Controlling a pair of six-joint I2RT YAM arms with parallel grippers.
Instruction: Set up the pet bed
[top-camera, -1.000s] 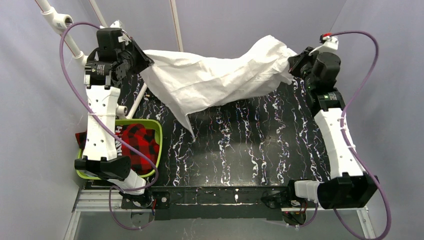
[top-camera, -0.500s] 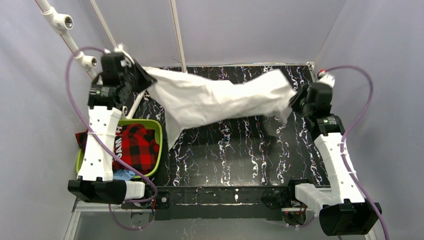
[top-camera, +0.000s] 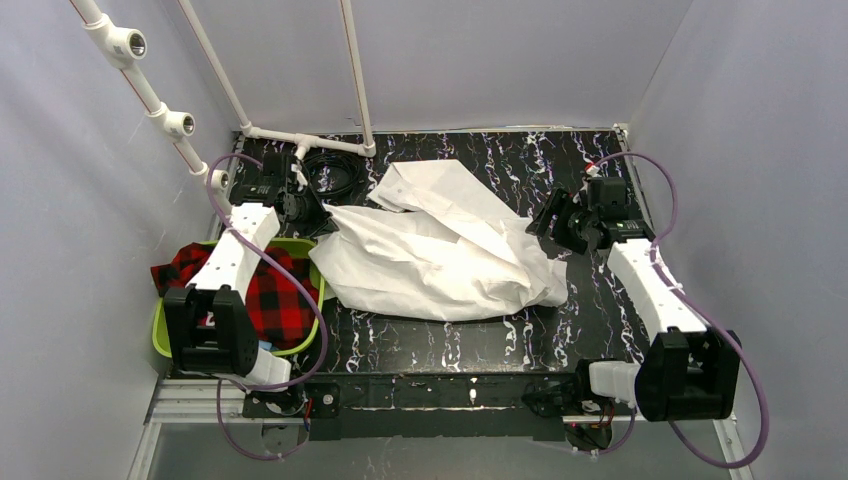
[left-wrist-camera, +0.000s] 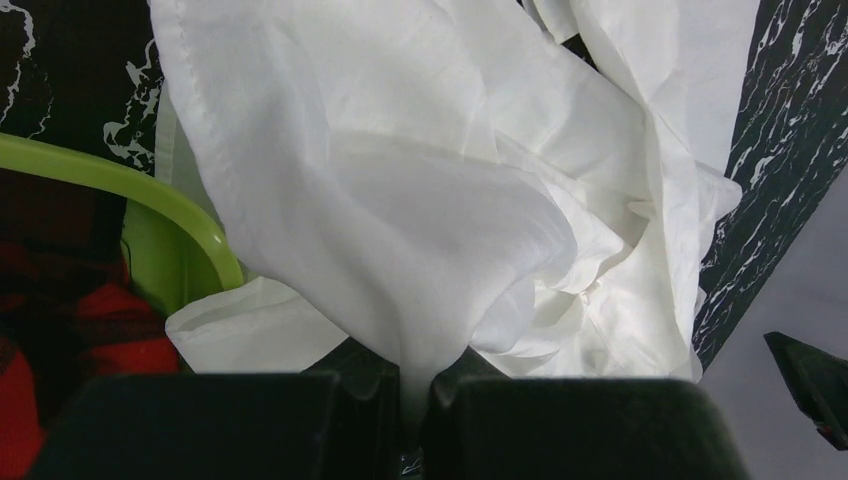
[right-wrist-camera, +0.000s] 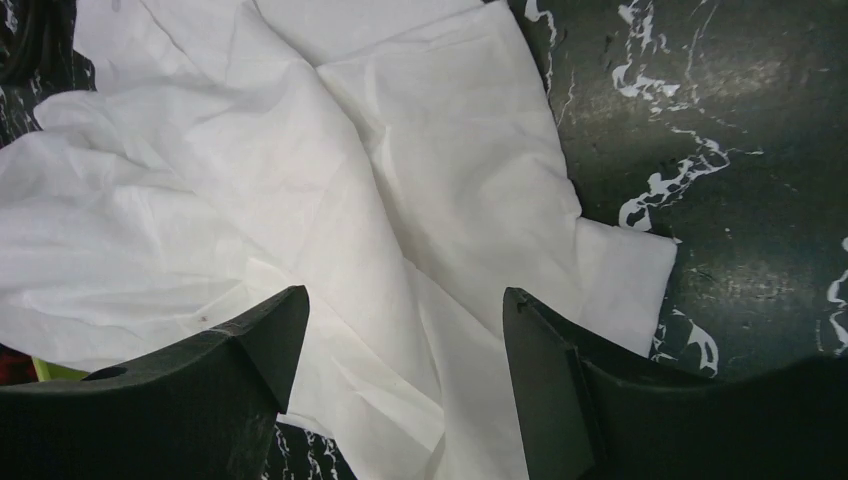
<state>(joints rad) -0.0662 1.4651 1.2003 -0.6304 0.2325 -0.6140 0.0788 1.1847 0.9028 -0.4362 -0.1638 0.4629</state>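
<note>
The left pincer (left-wrist-camera: 415, 385) is clenched on the white sheet (top-camera: 440, 255) beside the green bin (left-wrist-camera: 150, 188). The right pincer (right-wrist-camera: 400, 305) hangs released over it.

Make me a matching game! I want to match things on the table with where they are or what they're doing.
Things:
1. white sheet
2. red plaid cloth
3. left end effector
4. right end effector

Places or states:
A. open, holding nothing
B. lying crumpled on the black table
C. inside the green basket
D. shut on a fold of the white sheet

Pairs: 1-B, 2-C, 3-D, 4-A
</note>
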